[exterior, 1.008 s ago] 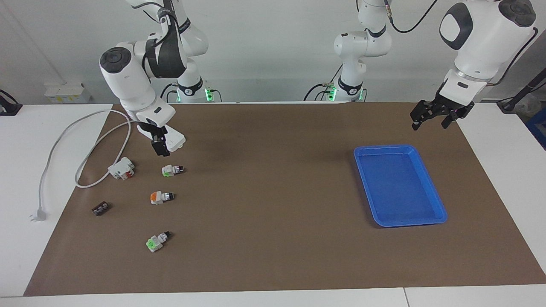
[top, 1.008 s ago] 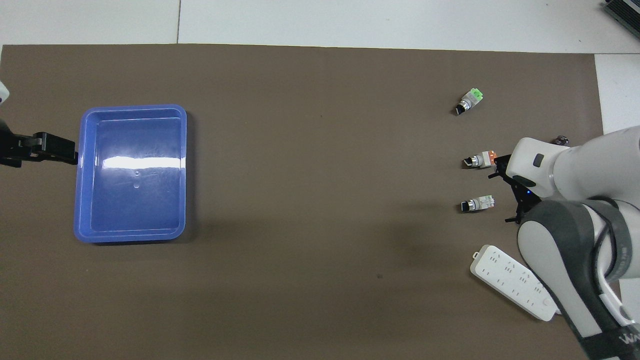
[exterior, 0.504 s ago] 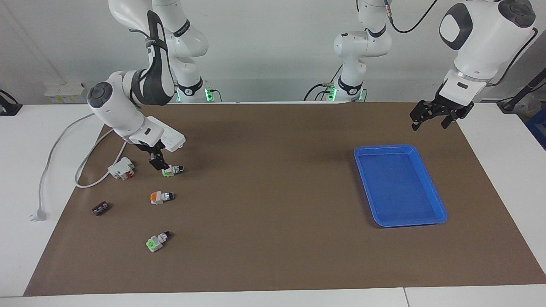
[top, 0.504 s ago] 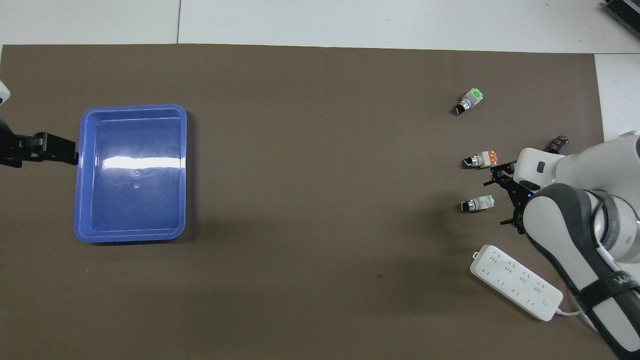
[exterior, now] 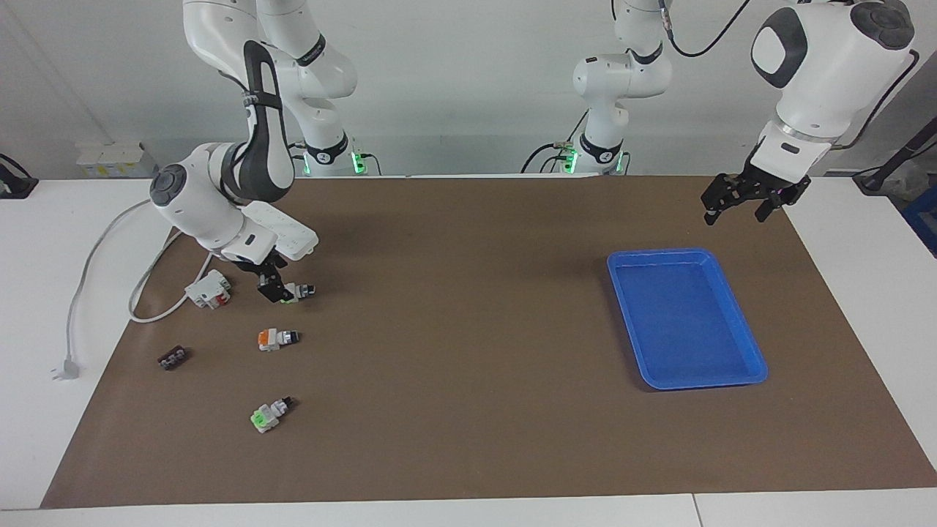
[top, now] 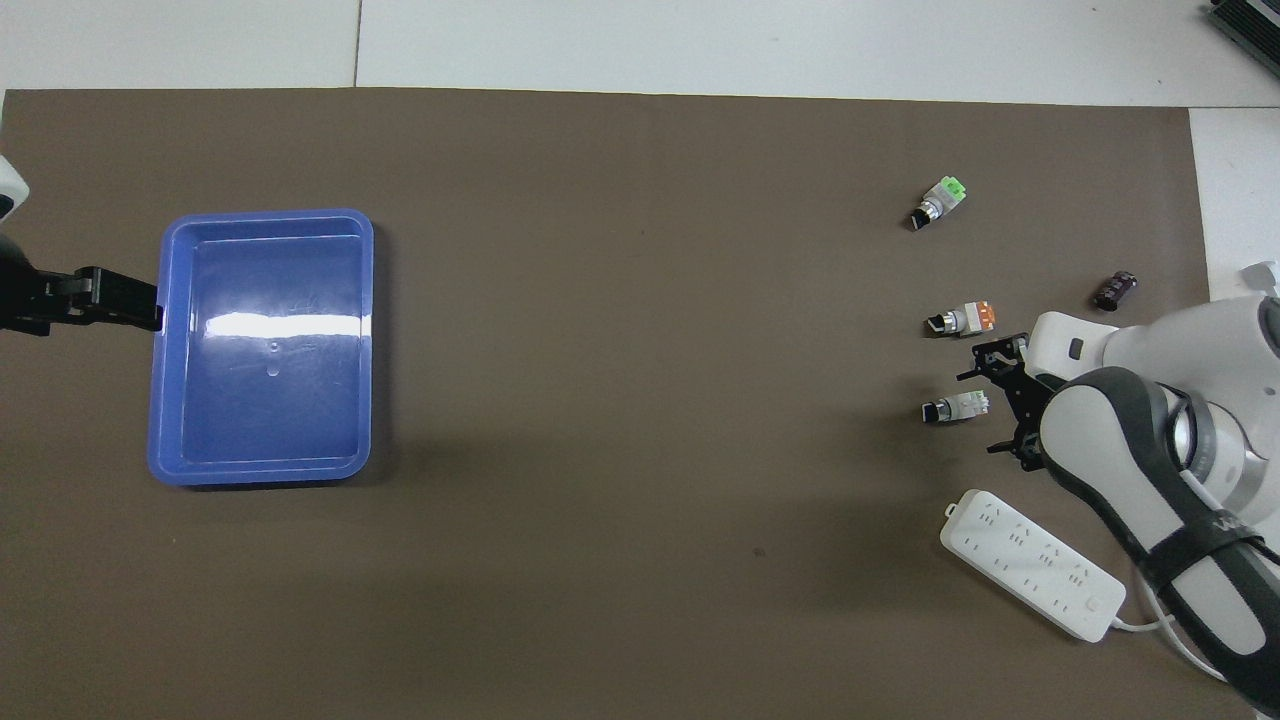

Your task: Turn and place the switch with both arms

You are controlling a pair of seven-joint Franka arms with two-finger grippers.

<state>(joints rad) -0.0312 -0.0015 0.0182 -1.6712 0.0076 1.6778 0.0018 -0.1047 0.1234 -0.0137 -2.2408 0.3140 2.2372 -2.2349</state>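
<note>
Beside the white power strip [exterior: 282, 231], toward the right arm's end of the table [exterior: 468, 454], you have the switch [exterior: 299, 291] lying flat on the brown mat, just farther from the robots than the strip. Your right claw [exterior: 277, 291] is down at the switch's pale green end, its fingers apart on either side of that tab; you cannot tell from here whether they touch it yet. In the overhead view the right claw [top: 1003, 405] sits at the same green end of the switch [top: 955, 408].

The switch's long axis runs along the table's length, with its black knob pointing toward the left arm's end and the green tab toward the right arm's end.

Farther from the strip than the switch you see the orange-ended switch [exterior: 277, 338], then the bright green-ended switch [exterior: 268, 416].

Well away from the strip, at the left arm's end, the blue tray [exterior: 738, 322] holds nothing. Your left claw [exterior: 739, 210] waits in the air by the tray's edge toward the left arm's end, fingers apart and holding nothing.
</note>
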